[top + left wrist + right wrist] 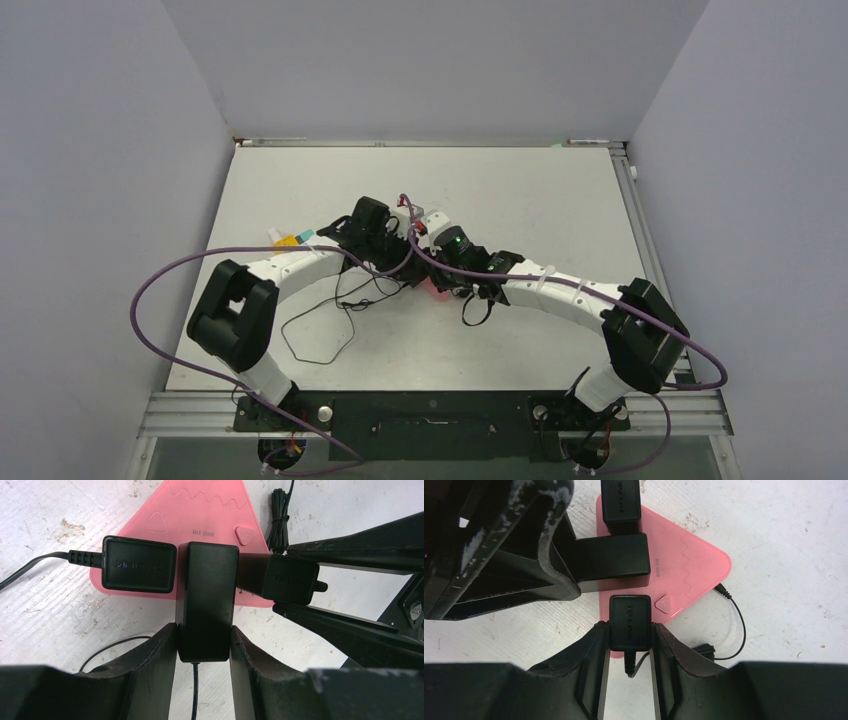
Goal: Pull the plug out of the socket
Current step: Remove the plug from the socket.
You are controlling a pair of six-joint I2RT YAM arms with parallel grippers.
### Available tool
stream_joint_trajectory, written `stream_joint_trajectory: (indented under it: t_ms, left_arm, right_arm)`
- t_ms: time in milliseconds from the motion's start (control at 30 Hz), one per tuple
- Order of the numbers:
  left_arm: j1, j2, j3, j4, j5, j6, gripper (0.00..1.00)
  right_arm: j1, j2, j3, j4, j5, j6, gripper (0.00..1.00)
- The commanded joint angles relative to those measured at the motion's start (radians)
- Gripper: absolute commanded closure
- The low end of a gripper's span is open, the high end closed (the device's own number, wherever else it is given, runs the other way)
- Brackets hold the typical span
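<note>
A pink triangular socket (200,510) lies flat on the white table, with three black plugs seated in it. My left gripper (203,630) is shut on the tall middle plug (207,580), one finger on each side of it. The right gripper (629,626) is shut on a smaller TP-Link plug (630,615) at the socket's (694,565) near edge. A third plug (139,564) stands free on the far side of the middle one. The right gripper's fingers (350,550) reach in from the right in the left wrist view. From above, both arms meet over the socket (437,288) and hide most of it.
Thin black cables (320,330) loop over the table in front of the socket, and one coiled lead (706,652) lies beside it. A small yellow and teal object (287,239) sits just behind the left arm. Grey walls enclose the table on three sides.
</note>
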Motion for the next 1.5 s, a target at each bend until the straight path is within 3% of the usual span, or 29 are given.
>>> stream_joint_trajectory:
  t_ms: [0, 233, 500, 833, 1467]
  left_arm:
    - [0.0, 0.017, 0.055, 0.057, 0.018, -0.05, 1.0]
    - [0.0, 0.022, 0.059, 0.049, 0.016, -0.048, 1.0]
    - [-0.002, 0.026, 0.059, 0.046, 0.007, -0.043, 1.0]
    - [-0.004, 0.034, 0.062, 0.042, 0.004, -0.041, 1.0]
    - [0.001, 0.043, 0.069, 0.036, 0.025, -0.054, 1.0]
  right_arm:
    - [0.055, -0.015, 0.036, 0.03, -0.074, 0.003, 0.95]
    - [0.038, -0.015, 0.035, 0.042, -0.097, 0.026, 0.95]
    - [-0.127, -0.042, -0.01, 0.1, -0.277, 0.117, 0.95]
    - [-0.153, -0.039, -0.023, 0.091, -0.278, 0.115, 0.95]
    - [0.091, -0.01, 0.051, 0.009, 0.113, 0.026, 0.95]
